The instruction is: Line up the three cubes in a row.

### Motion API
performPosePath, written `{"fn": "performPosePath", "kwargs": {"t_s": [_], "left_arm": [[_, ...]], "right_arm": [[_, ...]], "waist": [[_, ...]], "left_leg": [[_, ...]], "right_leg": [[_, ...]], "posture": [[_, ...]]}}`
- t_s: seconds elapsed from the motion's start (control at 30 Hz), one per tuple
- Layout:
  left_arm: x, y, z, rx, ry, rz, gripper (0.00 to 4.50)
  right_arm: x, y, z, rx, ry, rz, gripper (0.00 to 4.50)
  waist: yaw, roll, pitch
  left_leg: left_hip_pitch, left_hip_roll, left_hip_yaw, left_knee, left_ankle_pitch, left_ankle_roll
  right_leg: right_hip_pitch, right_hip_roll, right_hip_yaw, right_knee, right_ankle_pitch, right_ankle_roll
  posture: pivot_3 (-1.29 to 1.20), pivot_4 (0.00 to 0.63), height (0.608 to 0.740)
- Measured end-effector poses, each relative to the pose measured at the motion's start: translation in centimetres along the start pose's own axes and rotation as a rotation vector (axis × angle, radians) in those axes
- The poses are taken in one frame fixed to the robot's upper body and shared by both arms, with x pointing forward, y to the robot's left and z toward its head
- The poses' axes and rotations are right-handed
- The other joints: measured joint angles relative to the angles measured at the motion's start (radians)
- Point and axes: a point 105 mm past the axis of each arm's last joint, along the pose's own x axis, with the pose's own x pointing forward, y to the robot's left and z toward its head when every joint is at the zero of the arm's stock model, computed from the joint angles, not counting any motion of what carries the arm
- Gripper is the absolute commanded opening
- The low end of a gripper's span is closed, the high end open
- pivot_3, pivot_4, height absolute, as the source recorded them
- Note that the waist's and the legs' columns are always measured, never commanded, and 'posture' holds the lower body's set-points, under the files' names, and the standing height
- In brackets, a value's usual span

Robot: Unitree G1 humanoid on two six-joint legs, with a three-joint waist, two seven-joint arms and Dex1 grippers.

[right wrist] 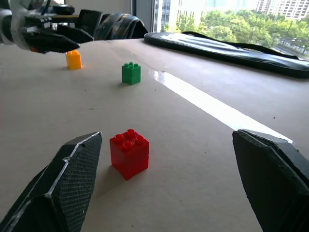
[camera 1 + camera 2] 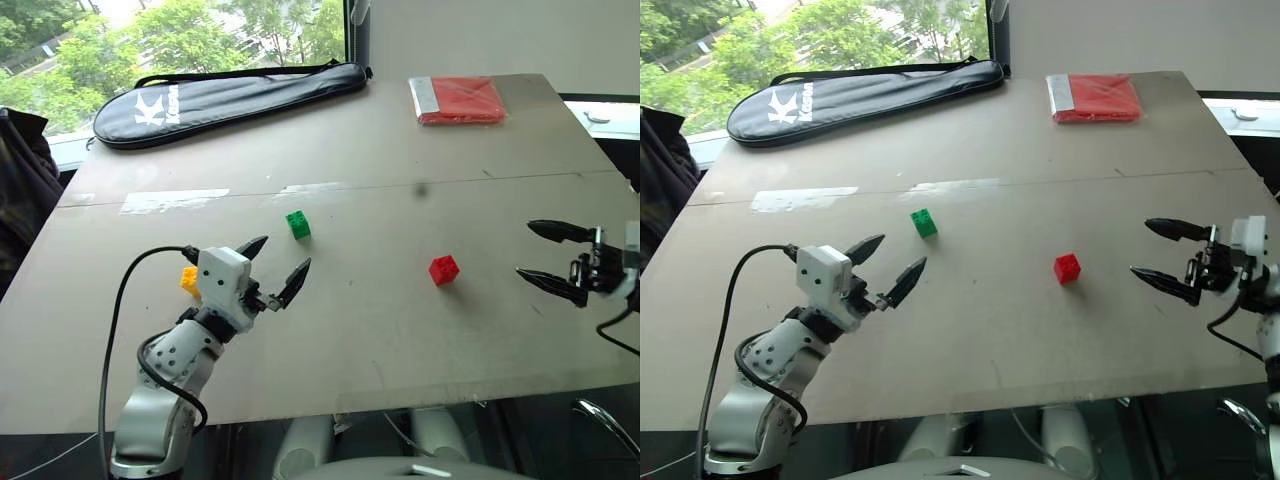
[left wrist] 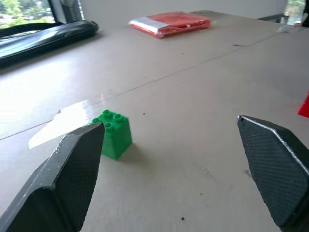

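Observation:
Three studded cubes lie apart on the grey-brown table (image 2: 350, 340). The green cube (image 2: 298, 224) sits left of centre. The red cube (image 2: 444, 269) sits right of centre. The yellow cube (image 2: 189, 281) is at the left, partly hidden behind my left wrist. My left gripper (image 2: 280, 265) hovers open just short of the green cube (image 3: 112, 134), nothing between its fingers. My right gripper (image 2: 540, 256) is open at the table's right side, pointing toward the red cube (image 1: 129, 152) and apart from it.
A black racket bag (image 2: 225, 98) lies along the far left edge. A flat red packet (image 2: 458, 100) lies at the far right. A strip of clear tape (image 2: 172, 200) crosses the table's seam. Dark cloth (image 2: 22, 170) hangs off the left side.

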Motion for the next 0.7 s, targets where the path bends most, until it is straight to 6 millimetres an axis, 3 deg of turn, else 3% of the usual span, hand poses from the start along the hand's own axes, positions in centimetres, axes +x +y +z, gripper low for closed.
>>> {"fn": "performPosePath", "kwargs": {"t_s": [0.1,0.33,0.53,0.7], "left_arm": [[0.6,0.6,-1.3,0.03,0.051,0.058,4.5],[3.7,2.6,-2.5,0.075,0.099,0.073,4.5],[6.0,0.2,-3.4,0.043,0.118,0.011,4.5],[6.7,0.0,-4.3,0.004,0.162,0.126,4.5]], "right_arm": [[0.2,1.8,0.4,0.05,-0.057,-0.04,4.44],[0.7,3.0,1.0,0.063,-0.086,-0.112,4.44],[0.8,3.7,0.9,0.057,-0.076,-0.121,4.44],[0.7,3.6,1.3,0.057,-0.073,-0.132,4.44]], "waist": [[0.0,0.0,-0.001],[0.0,-0.001,-0.001],[-0.002,-0.001,-0.001],[0.001,-0.001,-0.001]], "left_leg": [[0.003,0.0,0.001,0.0,0.0,0.0],[0.004,-0.001,0.006,0.002,0.0,0.0],[0.003,-0.001,0.003,0.002,0.0,0.0],[0.003,-0.001,0.002,0.002,0.0,0.001]], "right_leg": [[0.002,0.001,0.001,0.001,0.0,0.0],[0.003,0.001,0.0,0.001,0.001,0.002],[0.003,0.001,0.001,-0.001,0.001,0.002],[0.004,0.001,0.001,-0.001,0.002,0.003]], "posture": [[0.0,0.15,0.732],[0.0,0.15,0.732],[0.0,0.15,0.732],[0.0,0.15,0.732]]}}
